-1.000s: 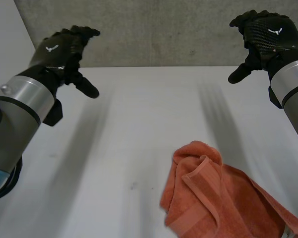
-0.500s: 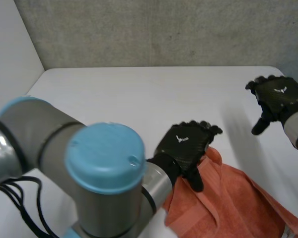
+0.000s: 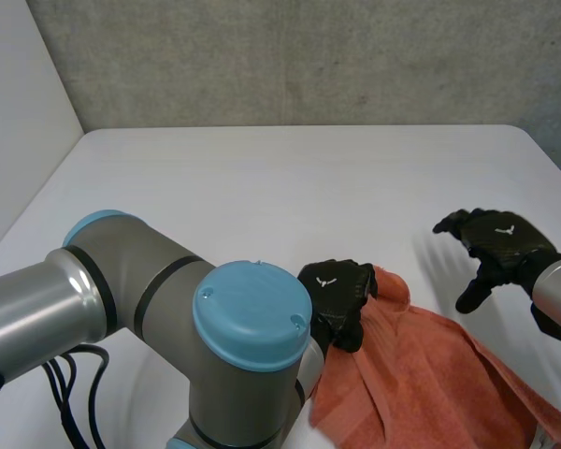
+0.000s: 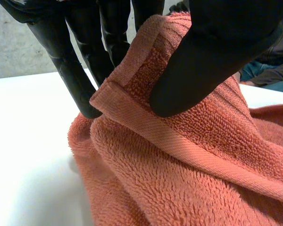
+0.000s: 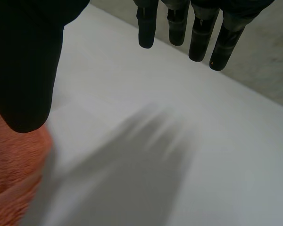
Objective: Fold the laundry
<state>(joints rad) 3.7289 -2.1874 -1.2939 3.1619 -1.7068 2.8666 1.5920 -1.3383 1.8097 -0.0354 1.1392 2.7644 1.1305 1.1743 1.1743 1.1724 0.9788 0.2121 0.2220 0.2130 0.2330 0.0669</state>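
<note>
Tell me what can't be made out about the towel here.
Head view: the orange towel runs off the lower edge; the left arm covers part of its left side.
Left wrist view: the left robot hand pinches a hem; its thumb hides whether that's a corner.
Right wrist view: the thumb of the right robot hand covers part of the towel.

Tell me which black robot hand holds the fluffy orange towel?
The left hand: its thumb and fingers pinch the hemmed edge of the orange towel. The right hand hangs open over the white table.
</note>
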